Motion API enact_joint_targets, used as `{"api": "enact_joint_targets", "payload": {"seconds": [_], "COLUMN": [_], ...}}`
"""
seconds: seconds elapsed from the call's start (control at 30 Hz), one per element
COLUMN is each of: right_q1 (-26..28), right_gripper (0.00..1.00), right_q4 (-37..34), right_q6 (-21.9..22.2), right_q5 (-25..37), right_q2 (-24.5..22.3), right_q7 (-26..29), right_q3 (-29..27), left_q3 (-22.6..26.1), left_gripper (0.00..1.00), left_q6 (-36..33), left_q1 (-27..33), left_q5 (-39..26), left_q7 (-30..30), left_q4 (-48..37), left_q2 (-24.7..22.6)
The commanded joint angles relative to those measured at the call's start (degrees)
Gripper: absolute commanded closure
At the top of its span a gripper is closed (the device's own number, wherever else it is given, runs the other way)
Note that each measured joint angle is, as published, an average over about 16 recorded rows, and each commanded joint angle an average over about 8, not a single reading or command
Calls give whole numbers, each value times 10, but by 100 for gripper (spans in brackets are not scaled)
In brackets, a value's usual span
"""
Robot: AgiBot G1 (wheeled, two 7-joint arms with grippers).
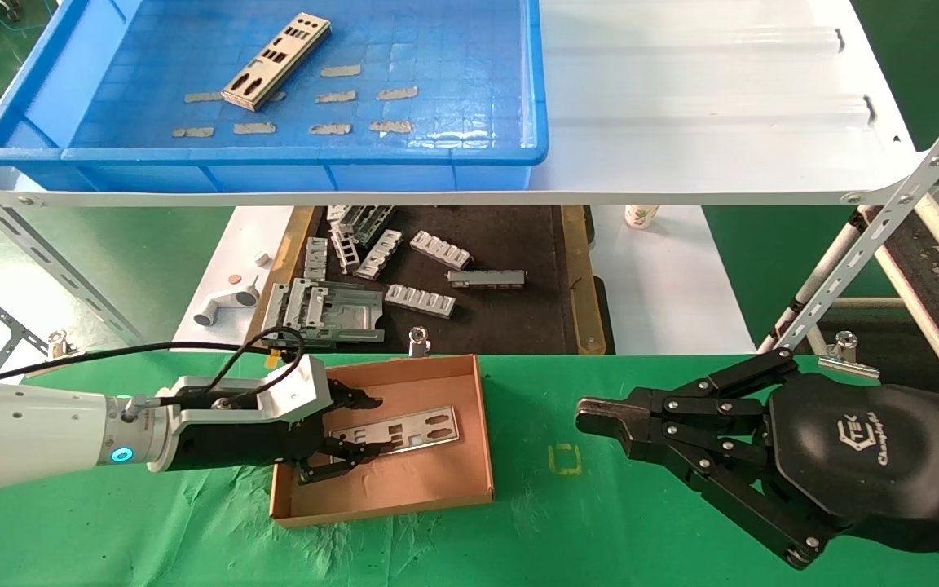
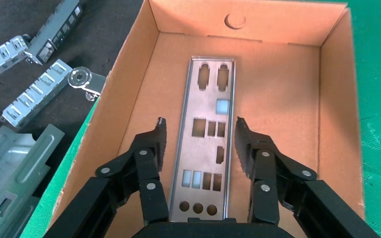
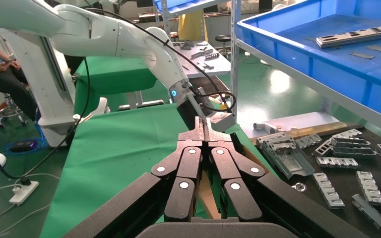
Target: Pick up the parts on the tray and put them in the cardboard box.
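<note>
One silvery punched part (image 1: 404, 430) (image 2: 206, 99) lies flat on the floor of the cardboard box (image 1: 404, 485) (image 2: 258, 22) on the green cloth. My left gripper (image 1: 359, 425) (image 2: 200, 124) hangs over the box, open, one finger on each side of that plate with a gap to each. Another part (image 1: 278, 61) (image 3: 357, 35) rests in the blue tray (image 1: 298, 155) (image 3: 327, 54) on the raised white shelf. To the right of the box my right gripper (image 1: 592, 416) (image 3: 206, 126) is shut and empty above the cloth, pointing toward the box.
Beige tape scraps (image 1: 355, 96) dot the tray floor. Below the shelf a black-floored tray (image 1: 502, 318) holds several grey ribbed brackets (image 1: 421, 299). A slanted metal strut (image 1: 869, 244) stands at the right. A binder clip (image 1: 418, 338) sits at the cloth's far edge.
</note>
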State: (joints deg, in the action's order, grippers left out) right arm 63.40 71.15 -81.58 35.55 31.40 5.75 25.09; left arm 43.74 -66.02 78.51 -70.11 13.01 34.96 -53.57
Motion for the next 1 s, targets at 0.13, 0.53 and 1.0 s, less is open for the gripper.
{"api": "enact_joint_targets", "payload": {"seconds": [0.13,0.53,1.0], "right_q1": [0,0,0], "right_gripper": [100,14,0], "right_q4": [0,0,0], "right_q6": [0,0,0], "right_q5": [0,0,0], "right_q2": [0,0,0], "right_q7": [0,0,0], "right_q3": [0,0,0], "left_q3": [-5,-36,-96], "left_gripper": [0,0,0], "left_q6": [-13,-65,-97], "left_q1": [5,-2,-44], "left_q5": [9,57,113], "left_q7": [9,-9,-66], "left_q4": [-8,9,103], "left_q2": [2,26,65]}}
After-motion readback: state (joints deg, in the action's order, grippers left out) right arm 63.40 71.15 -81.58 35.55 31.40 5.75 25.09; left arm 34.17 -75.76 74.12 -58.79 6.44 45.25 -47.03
